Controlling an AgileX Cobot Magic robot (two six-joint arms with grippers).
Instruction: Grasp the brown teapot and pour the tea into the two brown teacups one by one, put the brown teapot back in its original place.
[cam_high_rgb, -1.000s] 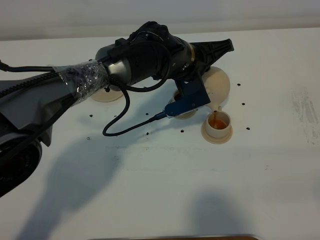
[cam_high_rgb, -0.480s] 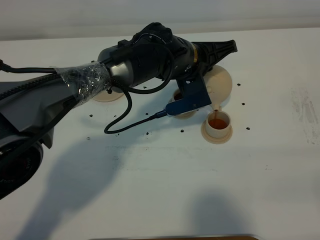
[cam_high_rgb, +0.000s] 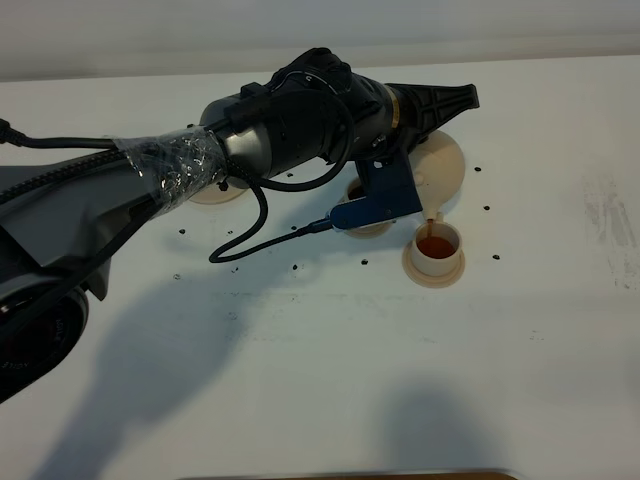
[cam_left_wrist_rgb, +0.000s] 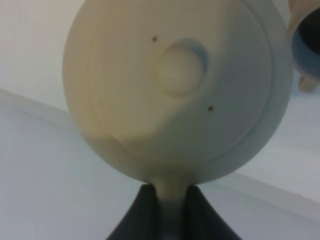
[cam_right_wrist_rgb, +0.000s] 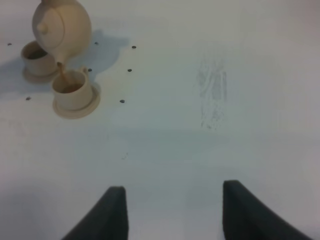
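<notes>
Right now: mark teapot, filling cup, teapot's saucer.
squat beige ceramic teapot (cam_right_wrist_rgb: 62, 30), right wrist view, round body.
small beige cylindrical teacup (cam_right_wrist_rgb: 70, 100), right wrist view, outer wall.
flat round beige saucer (cam_high_rgb: 212, 193), exterior high view, exposed rim.

One brown teapot (cam_right_wrist_rgb: 62, 27) — two brown teacups (cam_right_wrist_rgb: 33, 59) (cam_right_wrist_rgb: 70, 92), three round saucers (cam_right_wrist_rgb: 75, 110) (cam_right_wrist_rgb: 36, 77) (cam_high_rgb: 208, 193).

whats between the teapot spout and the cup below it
A thin stream of tea falls from the brown teapot into the teacup; the right wrist view shows it.
</notes>
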